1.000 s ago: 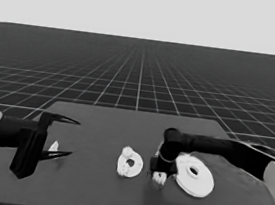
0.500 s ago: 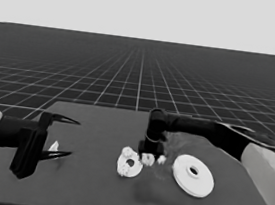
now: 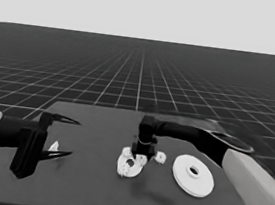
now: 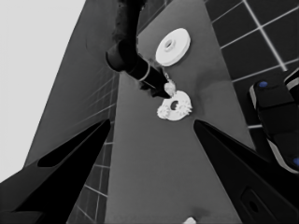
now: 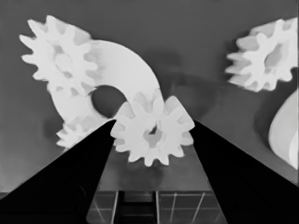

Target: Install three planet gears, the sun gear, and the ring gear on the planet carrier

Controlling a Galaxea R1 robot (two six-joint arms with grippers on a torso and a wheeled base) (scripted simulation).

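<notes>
Clamped on a planet gear [image 5: 153, 132], the right gripper [image 5: 152, 140] hangs directly above the smaller round part [image 5: 122, 77] and should lower squarely, meshing teeth beside the two seated gears [image 5: 60, 58].

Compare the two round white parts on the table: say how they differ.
The larger round part is wider than the smaller round part. The larger lies bare at the table's right; the smaller carries toothed gears on its face. The right gripper hangs over the smaller with a gear between its fingers; nothing is at the larger. Both lie flat, white, with a central hole.
</notes>
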